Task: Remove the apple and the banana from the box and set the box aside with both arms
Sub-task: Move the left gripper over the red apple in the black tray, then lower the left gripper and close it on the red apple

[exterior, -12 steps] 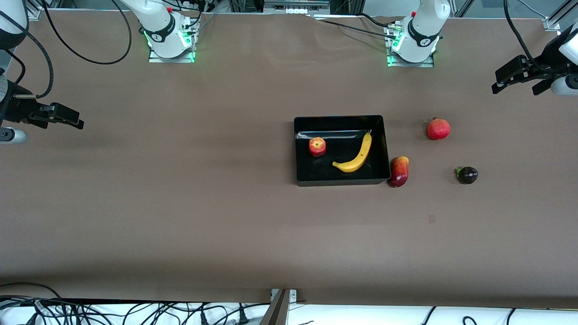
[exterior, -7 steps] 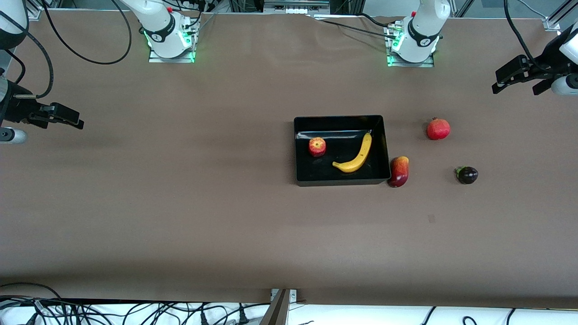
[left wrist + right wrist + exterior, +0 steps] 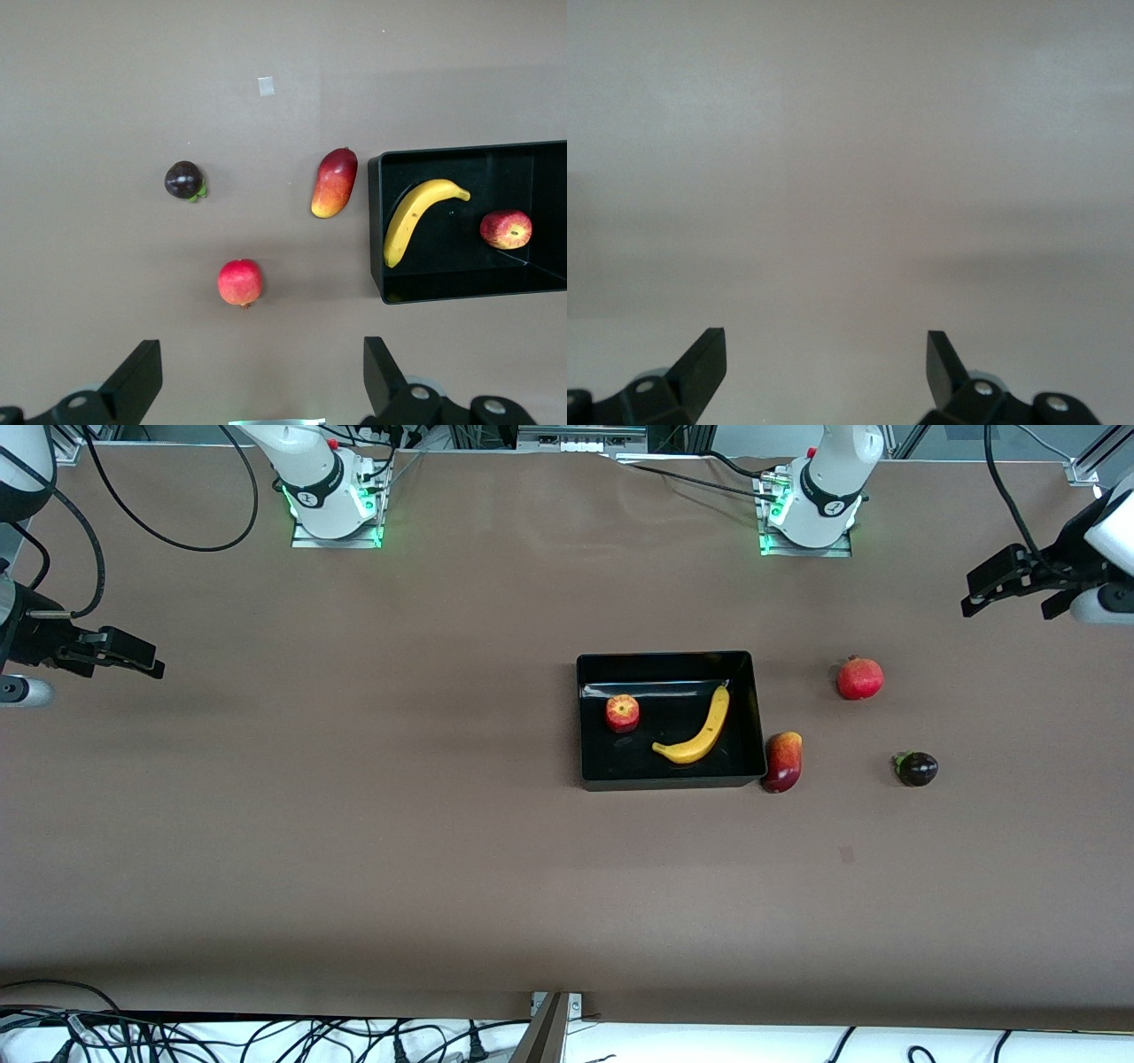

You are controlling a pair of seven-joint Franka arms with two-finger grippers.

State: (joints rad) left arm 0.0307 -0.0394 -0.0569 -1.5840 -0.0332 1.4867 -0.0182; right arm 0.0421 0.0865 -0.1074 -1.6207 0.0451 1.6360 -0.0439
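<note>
While the apple (image 3: 622, 713) and banana (image 3: 696, 729) lay in the box (image 3: 664, 660) mid-table, the left gripper (image 3: 1010, 586) and right gripper (image 3: 120, 652) hung spread and empty over the table's ends, apparently poised to begin.

A broad table (image 3: 354, 850) covered in a matte brown sheet is filling nearly the whole front view, lying flat with faint creases running across it. Soft, even light is falling on it from above, leaving pale bands along the covering. A small pale square mark (image 3: 847, 855) is sitting on the brown surface. Along the edge nearest the front camera, a tangle of black cables (image 3: 221, 1032) is trailing over a white floor strip. Green indicator lights (image 3: 379, 531) are glowing on the mounting plates along the table's top edge in that view.
</note>
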